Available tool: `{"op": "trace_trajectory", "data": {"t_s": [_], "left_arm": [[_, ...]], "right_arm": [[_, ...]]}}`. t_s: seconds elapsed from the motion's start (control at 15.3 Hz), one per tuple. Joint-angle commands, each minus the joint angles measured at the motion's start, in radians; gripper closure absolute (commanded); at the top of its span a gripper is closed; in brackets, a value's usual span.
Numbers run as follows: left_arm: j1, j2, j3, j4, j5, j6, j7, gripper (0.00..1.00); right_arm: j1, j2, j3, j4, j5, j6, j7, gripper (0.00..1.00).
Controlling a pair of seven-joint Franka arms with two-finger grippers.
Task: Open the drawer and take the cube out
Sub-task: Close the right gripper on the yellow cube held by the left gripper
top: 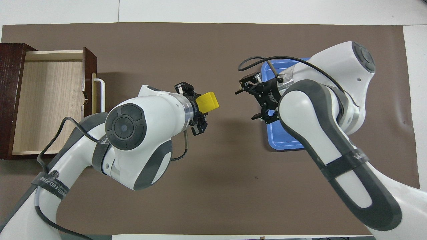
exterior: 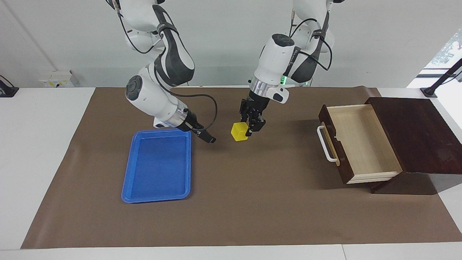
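Few legible marks. On a dark band (top: 46, 186) around the left arm's lower link, overhead view: white letters, roughly "EED", after a round logo; remainder too small to read. On a second band (top: 358, 156) around the right arm: a short white mark, unreadable. In the facing view, faint lettering on the left arm's dark sleeve (exterior: 296, 54), illegible.
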Motion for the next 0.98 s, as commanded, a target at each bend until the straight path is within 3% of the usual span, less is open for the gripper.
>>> {"op": "trace_trajectory", "data": {"t_s": [0.0, 0.52, 0.91], "left_arm": [[-0.042, 0.006, 0.019, -0.011, -0.019, 0.026, -0.007, 1.0], [-0.06, 0.012, 0.019, -0.017, -0.019, 0.049, -0.01, 1.0], [-0.062, 0.012, 0.02, -0.017, -0.019, 0.057, -0.028, 1.0]], "right_arm": [[0.037, 0.126, -0.006, 0.167, -0.008, -0.003, 0.101, 0.0], [0.092, 0.137, -0.003, 0.174, -0.05, 0.015, 0.149, 0.0], [0.093, 0.116, -0.003, 0.119, -0.05, 0.023, 0.148, 0.0]]}}
